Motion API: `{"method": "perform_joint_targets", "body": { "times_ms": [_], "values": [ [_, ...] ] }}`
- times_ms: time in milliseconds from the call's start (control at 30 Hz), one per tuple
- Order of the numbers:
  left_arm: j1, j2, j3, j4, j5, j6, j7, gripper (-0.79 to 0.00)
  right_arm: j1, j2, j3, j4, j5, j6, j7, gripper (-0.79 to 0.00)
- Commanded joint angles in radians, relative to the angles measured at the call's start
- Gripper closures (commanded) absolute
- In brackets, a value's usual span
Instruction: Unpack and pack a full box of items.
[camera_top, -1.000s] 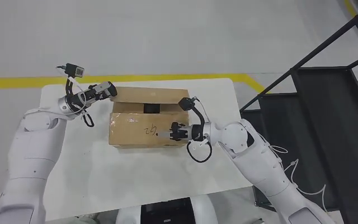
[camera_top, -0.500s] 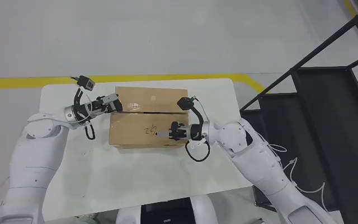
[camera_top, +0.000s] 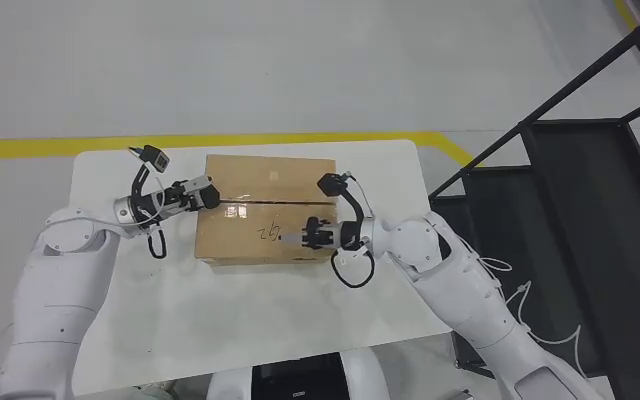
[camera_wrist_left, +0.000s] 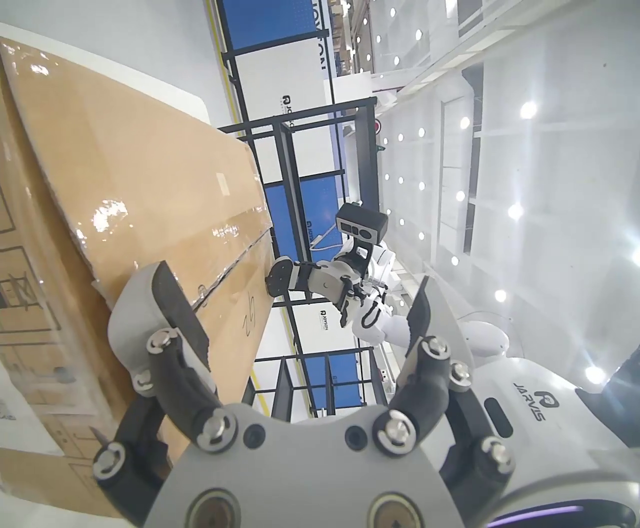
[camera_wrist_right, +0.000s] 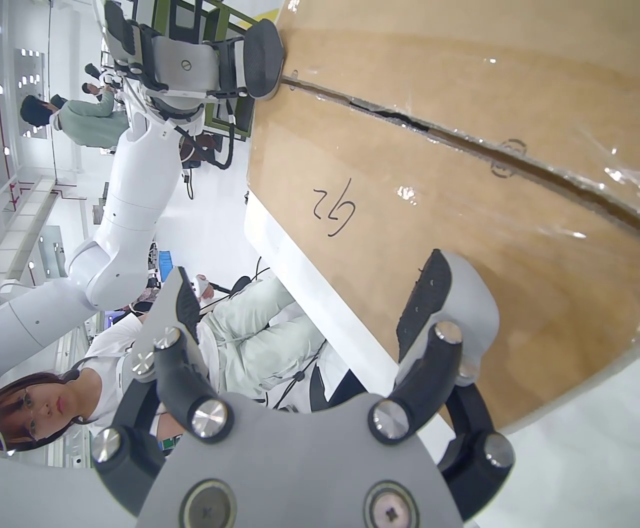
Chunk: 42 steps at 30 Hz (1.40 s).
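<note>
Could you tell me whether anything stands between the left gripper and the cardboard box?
Nothing visible does. The left gripper is open at the end of the cardboard box, and one of its fingers seems to rest on the box's closed top.

Brown cardboard box on white table.

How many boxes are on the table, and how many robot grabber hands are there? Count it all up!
Brown cardboard box: 1
White table: 1
Grippers: 2, the left gripper and the right gripper
Total: 4
</note>
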Motion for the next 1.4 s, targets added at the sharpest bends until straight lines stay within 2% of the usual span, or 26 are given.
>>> {"method": "perform_joint_targets", "body": {
  "times_ms": [0,233,400,633,800,933,1100,1200,1367],
  "values": [
    [0.004,0.003,-0.006,-0.010,0.001,0.006,-0.007,-0.785,-0.001,0.001,0.004,-0.003,0.000,0.000,-0.001,-0.785],
    [0.009,0.012,-0.008,-0.030,0.007,0.056,-0.075,-0.785,-0.012,0.008,0.032,-0.011,-0.003,0.004,-0.003,-0.785],
    [0.009,0.013,-0.007,-0.028,-0.009,0.072,-0.088,-0.785,-0.053,0.028,0.117,-0.060,-0.041,0.017,0.006,-0.785],
    [0.009,0.013,-0.007,-0.028,-0.009,0.072,-0.088,-0.785,-0.218,0.073,0.294,-0.185,-0.220,0.060,0.097,-0.785],
    [0.009,0.013,-0.007,-0.028,-0.009,0.072,-0.088,-0.785,-0.345,0.095,0.372,-0.204,-0.315,0.064,0.149,-0.785],
    [0.009,0.013,-0.007,-0.028,-0.009,0.072,-0.088,-0.785,-0.410,0.103,0.383,-0.194,-0.383,0.077,0.158,-0.785],
    [0.009,0.013,-0.007,-0.028,-0.009,0.072,-0.088,-0.785,-0.458,0.108,0.383,-0.192,-0.494,0.146,0.147,-0.785],
    [0.009,0.013,-0.007,-0.028,-0.009,0.072,-0.088,-0.785,-0.462,0.107,0.361,-0.174,-0.539,0.169,0.115,-0.785],
    [0.009,0.013,-0.007,-0.028,-0.009,0.072,-0.088,-0.785,-0.424,0.095,0.308,-0.094,-0.529,0.229,0.050,-0.785]
  ]
}}
